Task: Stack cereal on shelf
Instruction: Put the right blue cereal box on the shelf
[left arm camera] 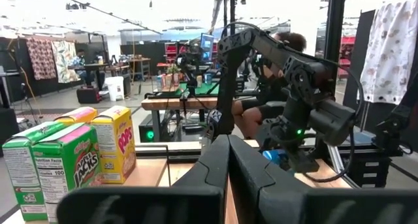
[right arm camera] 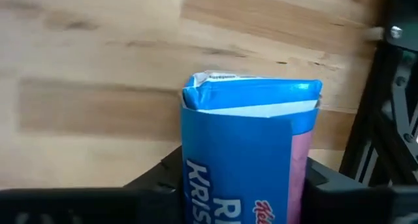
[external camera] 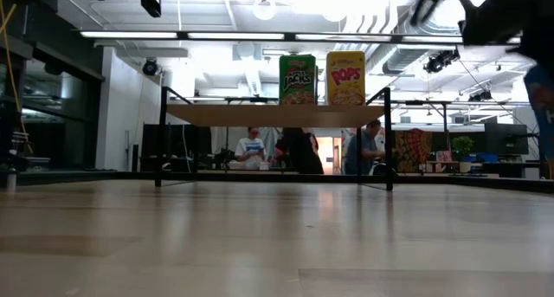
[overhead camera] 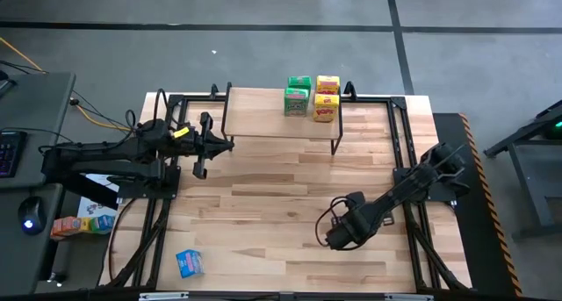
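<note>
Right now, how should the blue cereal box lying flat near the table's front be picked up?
Grip the loose blue box across its two long edges, coming straight down. It lies flat, front up, slightly skewed, so only its edges can be pinched. The left tool is on its side of the table; the right tool holds another blue box.

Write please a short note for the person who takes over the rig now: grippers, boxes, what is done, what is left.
Right gripper: shut on a blue box, above the table's front right.
Left gripper: shut, empty, waiting at the left by the shelf.
Done: two green boxes and two yellow boxes stand on the shelf's right part.
Left: place the held box; fetch the other blue box from the front left.
</note>
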### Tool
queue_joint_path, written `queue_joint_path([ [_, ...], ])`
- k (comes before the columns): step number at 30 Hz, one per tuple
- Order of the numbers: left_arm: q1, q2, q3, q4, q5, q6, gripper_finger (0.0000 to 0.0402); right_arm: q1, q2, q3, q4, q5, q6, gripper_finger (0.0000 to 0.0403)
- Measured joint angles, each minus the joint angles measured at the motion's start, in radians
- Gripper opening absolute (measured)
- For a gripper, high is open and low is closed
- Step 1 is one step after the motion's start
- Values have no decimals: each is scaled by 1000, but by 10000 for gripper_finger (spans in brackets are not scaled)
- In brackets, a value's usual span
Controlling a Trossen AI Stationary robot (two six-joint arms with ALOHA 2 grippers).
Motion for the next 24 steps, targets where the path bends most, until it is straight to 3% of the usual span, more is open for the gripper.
queue_joint_path([
  [6,0,-26,0,-13,1,-1,0,-28,-43,83,43,67,-208,116],
  [10,0,-56,0,-68,19,0,0,-51,-52,177,125,237,-445,120],
  [15,-3,-38,0,-95,182,0,1,-100,-52,234,240,443,-748,123],
  [20,-60,86,1,-26,224,24,23,-186,-51,237,358,417,-1005,123],
  [24,-111,250,1,73,179,35,76,-244,-51,236,416,322,-1132,123],
])
